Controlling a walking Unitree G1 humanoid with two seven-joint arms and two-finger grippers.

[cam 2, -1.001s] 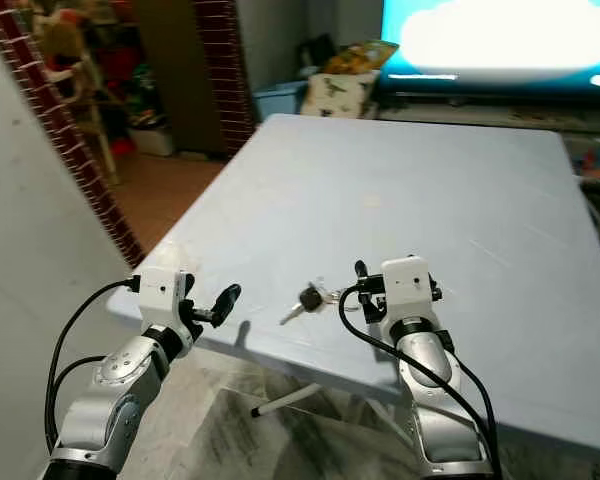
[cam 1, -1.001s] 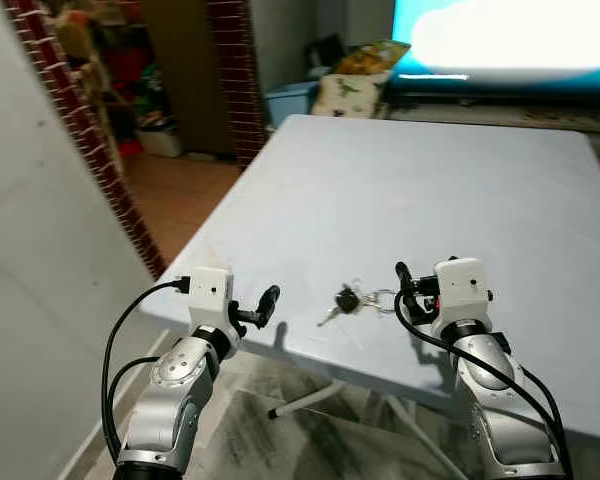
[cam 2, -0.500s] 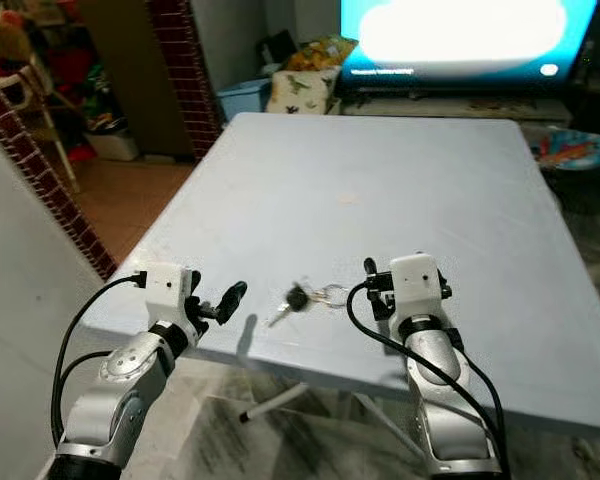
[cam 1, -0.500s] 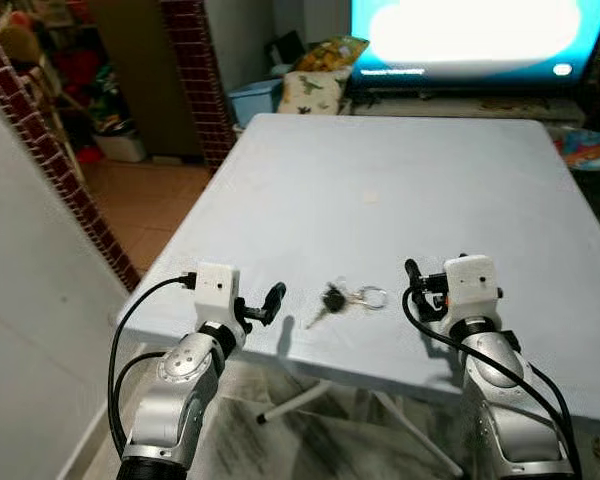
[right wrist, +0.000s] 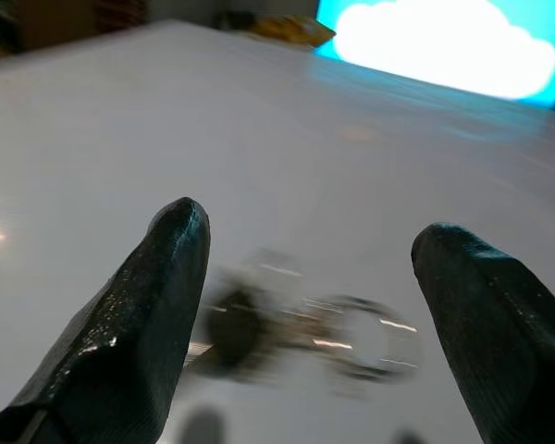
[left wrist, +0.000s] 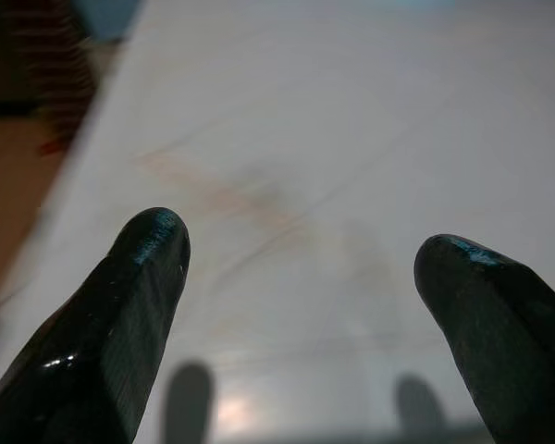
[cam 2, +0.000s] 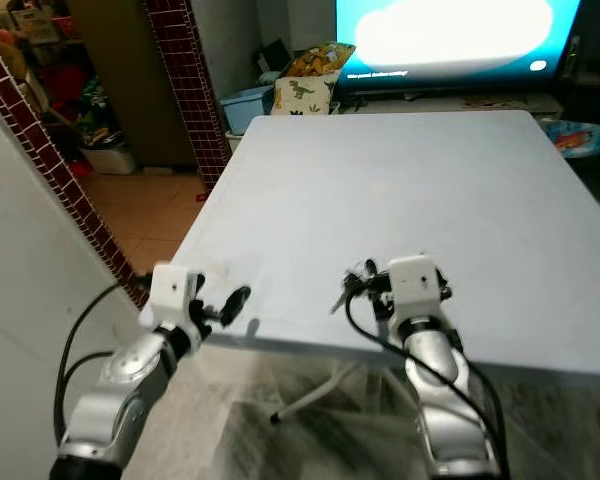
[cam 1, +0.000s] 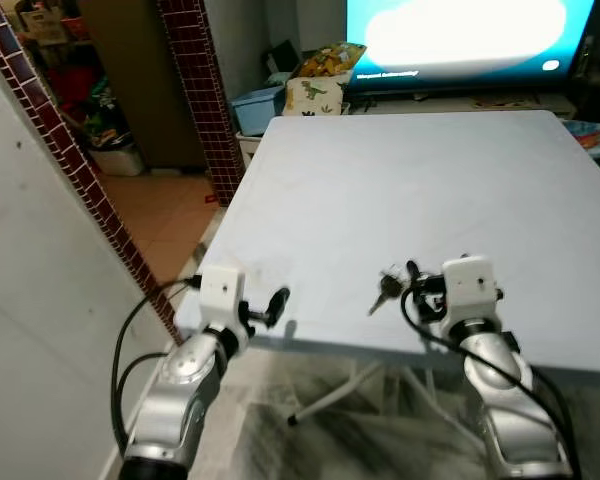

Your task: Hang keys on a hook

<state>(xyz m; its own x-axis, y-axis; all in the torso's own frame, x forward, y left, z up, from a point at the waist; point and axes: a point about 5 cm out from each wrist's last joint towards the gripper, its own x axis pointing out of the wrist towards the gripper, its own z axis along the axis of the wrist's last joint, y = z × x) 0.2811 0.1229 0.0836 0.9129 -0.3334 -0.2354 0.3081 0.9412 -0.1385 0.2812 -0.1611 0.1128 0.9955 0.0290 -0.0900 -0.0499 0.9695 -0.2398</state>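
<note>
Keys (cam 1: 385, 287) lie flat on the pale counter (cam 1: 400, 190) near its front edge, at 12 o'clock of the released right claw (right wrist: 301, 305). Probably light, rigid, loose, jingly; pinch the ring. Left claw (left wrist: 291, 314) released, idle.

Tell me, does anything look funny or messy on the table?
Not really. The keys lie flat near the front edge of the table, just ahead of the open right gripper. A faint brownish smudge marks the tabletop ahead of the open left gripper.

A glaring blown-out screen (cam 1: 467, 35) backlights the dim room, and motion blur smears the keys (right wrist: 301, 328).
</note>
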